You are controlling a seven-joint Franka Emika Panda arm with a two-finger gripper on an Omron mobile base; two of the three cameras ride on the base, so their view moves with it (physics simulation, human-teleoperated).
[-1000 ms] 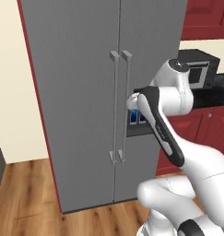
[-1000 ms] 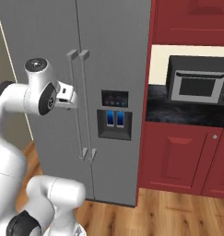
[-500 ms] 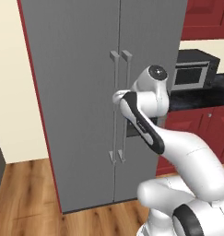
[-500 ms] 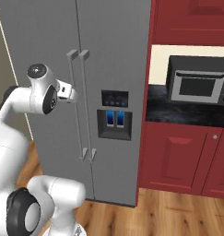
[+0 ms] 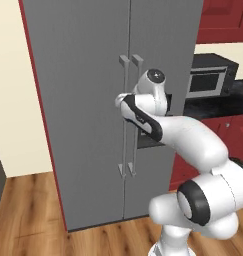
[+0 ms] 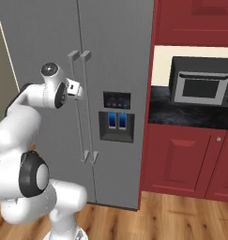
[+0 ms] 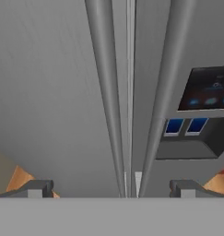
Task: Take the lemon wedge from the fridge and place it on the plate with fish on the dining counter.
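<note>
lemon wedge is nowhere to be seen yet, and i judge it sits behind the shut doors of the fridge [image 6: 110,70], so the task is at its very start. just ahead of the gripper [image 7: 111,186], whose two fingers are spread wide and hold nothing, the left door handle [image 7: 106,92] and the right door handle [image 7: 162,92] run between the fingertips, not yet touched. opening a door, picking the wedge and carrying it to the plate are all left to do.
</note>
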